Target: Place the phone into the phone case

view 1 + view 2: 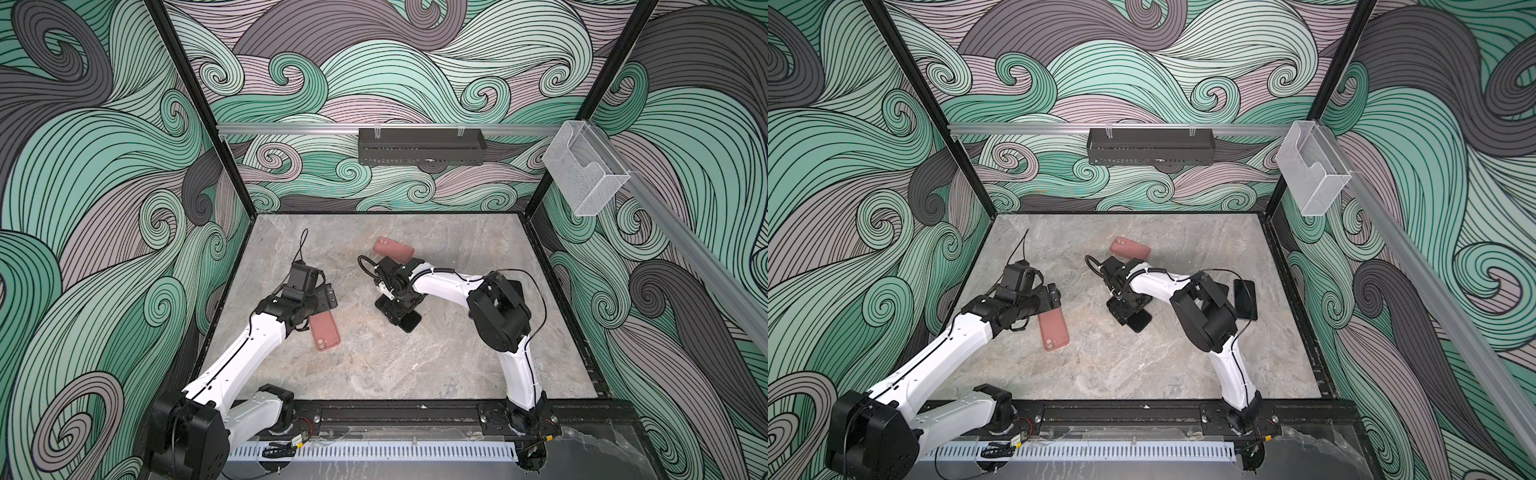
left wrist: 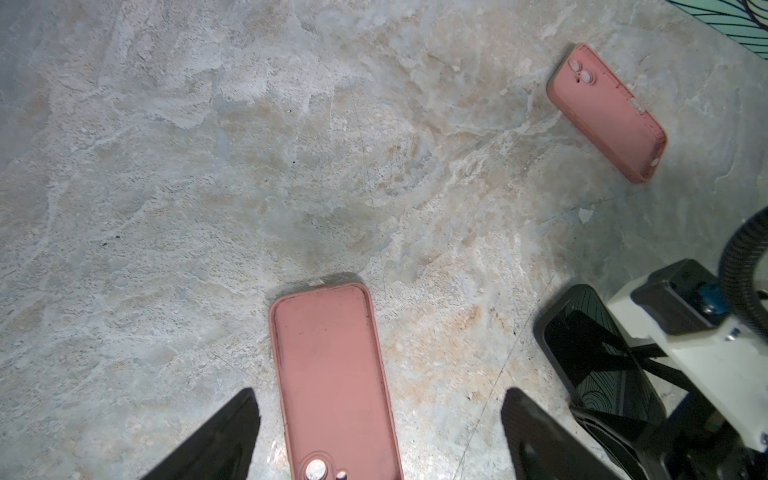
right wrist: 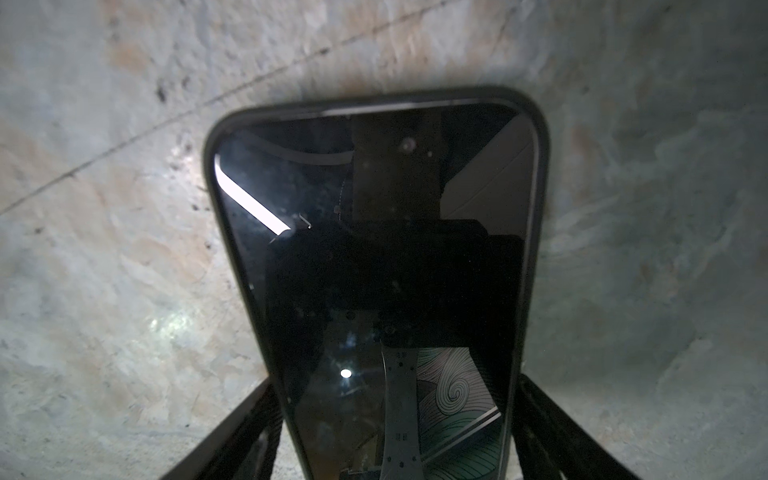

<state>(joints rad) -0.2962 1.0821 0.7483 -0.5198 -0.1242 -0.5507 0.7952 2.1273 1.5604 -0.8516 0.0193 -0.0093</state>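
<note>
Logging layout, big to small. Table [image 1: 415, 365] is lying mostly bare. Both work spots are sitting near its middle, well apart from every edge.

Right gripper [image 3: 395, 380] is pointing down over the phone [image 3: 374, 249], which is lying flat, screen up, near the centre in both top views. Jaws are straddling the phone across its short width, with fingers [image 3: 245, 440] just beside each long edge. Cannot tell whether the pads are pressing yet.

Left gripper [image 2: 379, 392] is hovering spread wide over the case [image 2: 332, 365], one finger each side, touching neither rim and holding nothing. Case is lying flat, seemingly cavity up, with the camera cut-out at its near end.

Key relation: case is lying leftward of the phone at about the same depth, well apart, with bare slab between. Right arm is sitting nearer the phone, left arm nearer the case. Long axes are looking skewed to each other, so in my judgement the carry is needing a wrist turn before seating.

Clutter: far case [image 2: 606, 112] is lying cavity up on the far side of the right gripper. A spare phone [image 1: 1245, 299] is sitting beside the right arm's elbow. Both are looking clear of the leftward path.
</note>
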